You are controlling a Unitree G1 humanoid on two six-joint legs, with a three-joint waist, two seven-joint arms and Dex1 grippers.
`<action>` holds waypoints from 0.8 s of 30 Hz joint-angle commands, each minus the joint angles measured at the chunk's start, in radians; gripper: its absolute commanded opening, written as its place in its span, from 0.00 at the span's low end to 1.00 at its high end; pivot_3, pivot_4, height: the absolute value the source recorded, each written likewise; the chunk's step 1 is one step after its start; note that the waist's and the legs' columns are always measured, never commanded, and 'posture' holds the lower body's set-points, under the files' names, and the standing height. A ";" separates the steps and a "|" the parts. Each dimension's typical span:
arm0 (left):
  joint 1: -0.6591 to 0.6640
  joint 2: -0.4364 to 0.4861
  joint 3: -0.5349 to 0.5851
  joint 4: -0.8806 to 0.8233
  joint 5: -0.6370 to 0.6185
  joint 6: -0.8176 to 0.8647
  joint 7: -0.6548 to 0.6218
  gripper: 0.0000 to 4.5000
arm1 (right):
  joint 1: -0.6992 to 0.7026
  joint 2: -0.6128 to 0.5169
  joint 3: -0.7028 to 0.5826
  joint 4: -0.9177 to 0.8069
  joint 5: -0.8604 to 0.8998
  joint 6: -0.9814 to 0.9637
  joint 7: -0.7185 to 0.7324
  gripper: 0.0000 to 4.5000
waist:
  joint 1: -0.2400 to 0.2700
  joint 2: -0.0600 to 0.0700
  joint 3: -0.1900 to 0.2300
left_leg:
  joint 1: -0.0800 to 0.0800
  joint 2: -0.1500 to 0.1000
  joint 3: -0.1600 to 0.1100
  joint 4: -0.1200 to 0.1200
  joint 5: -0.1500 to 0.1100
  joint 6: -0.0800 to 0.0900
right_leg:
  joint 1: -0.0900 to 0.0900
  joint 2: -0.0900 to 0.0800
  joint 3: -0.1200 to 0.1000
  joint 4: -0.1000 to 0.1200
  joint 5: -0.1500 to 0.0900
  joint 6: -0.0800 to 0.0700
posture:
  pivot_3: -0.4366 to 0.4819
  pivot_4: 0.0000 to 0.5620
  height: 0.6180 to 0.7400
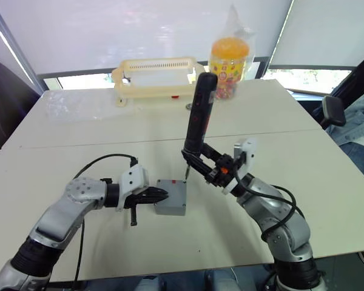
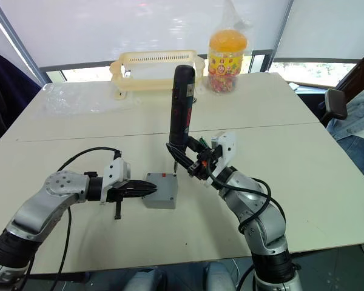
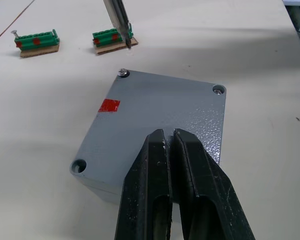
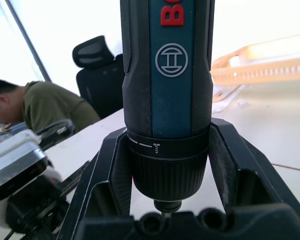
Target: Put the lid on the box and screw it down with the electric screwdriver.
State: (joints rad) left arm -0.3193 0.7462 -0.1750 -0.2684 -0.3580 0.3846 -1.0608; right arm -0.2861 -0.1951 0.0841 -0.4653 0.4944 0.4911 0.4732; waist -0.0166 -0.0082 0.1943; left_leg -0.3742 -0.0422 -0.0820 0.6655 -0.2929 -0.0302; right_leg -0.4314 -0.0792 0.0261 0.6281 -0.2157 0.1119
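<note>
Right end effector [image 2: 191, 162] holds electric screwdriver [image 2: 182, 109] upright.

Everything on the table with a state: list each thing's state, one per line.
lid: on the box, screws at two corners, one corner hole empty.
box: closed, flat on the table.
electric screwdriver: upright, bit just above the lid's corner.
left pincer: shut, tips over the lid.
right pincer: shut on the screwdriver.

Grey lid [image 3: 160, 107] with red mark, black-and-blue electric screwdriver [image 2: 181, 109], red lettering.
</note>
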 commanded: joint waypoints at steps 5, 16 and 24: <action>-0.032 -0.018 -0.043 0.012 0.026 0.062 -0.001 0.06 | -0.014 0.014 0.031 -0.006 -0.028 -0.089 0.017 0.39 | 0.000 0.000 0.000 | 0.001 0.000 0.000 0.000 0.000 0.000 | 0.001 0.000 0.000 0.000 0.000 0.000 | 0.48 0.27 1.00; -0.002 -0.073 -0.087 0.013 0.077 0.042 0.039 0.06 | -0.020 0.016 0.037 0.066 -0.074 -0.157 0.036 0.39 | 0.000 0.000 0.000 | 0.001 0.000 -0.001 0.000 0.000 0.000 | 0.001 0.000 0.000 0.000 0.000 0.000 | 0.48 0.27 1.00; -0.014 -0.041 -0.050 -0.008 0.051 0.085 0.021 0.06 | -0.014 0.023 0.045 0.087 -0.089 -0.180 0.039 0.39 | -0.001 0.000 0.000 | 0.002 0.000 -0.001 0.000 0.000 0.000 | 0.001 0.001 0.000 0.000 0.000 0.000 | 0.48 0.27 1.00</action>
State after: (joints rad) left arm -0.3565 0.6896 -0.2146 -0.2957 -0.3219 0.4534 -1.0377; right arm -0.2836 -0.1842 0.1265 -0.3486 0.4029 0.3521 0.5051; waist -0.0177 -0.0084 0.1940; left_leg -0.3727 -0.0417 -0.0834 0.6656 -0.2929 -0.0301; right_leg -0.4299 -0.0785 0.0260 0.6281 -0.2159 0.1119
